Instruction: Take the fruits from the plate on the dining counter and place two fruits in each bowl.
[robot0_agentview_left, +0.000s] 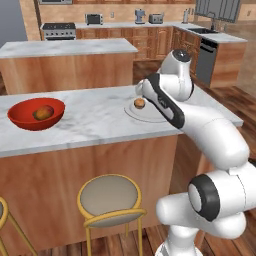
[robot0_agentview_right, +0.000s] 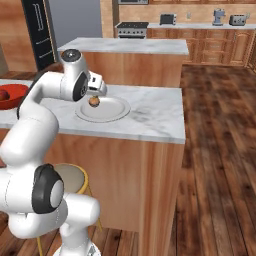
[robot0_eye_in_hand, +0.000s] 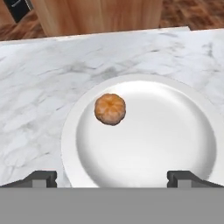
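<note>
On the marble dining counter lies the pale plate, with one small orange-tan fruit on its left part. My gripper hovers just above the plate's near rim, open wide, with nothing between its fingertips. From the right base view the hand sits directly over the fruit and the plate. In the left base view the arm covers part of the plate. A glossy red bowl stands at the counter's left end with a brown-orange fruit inside.
A shorter marble-topped island stands behind the counter. A round stool with a yellow frame stands in front of the counter. The counter's right end drops to a wooden floor.
</note>
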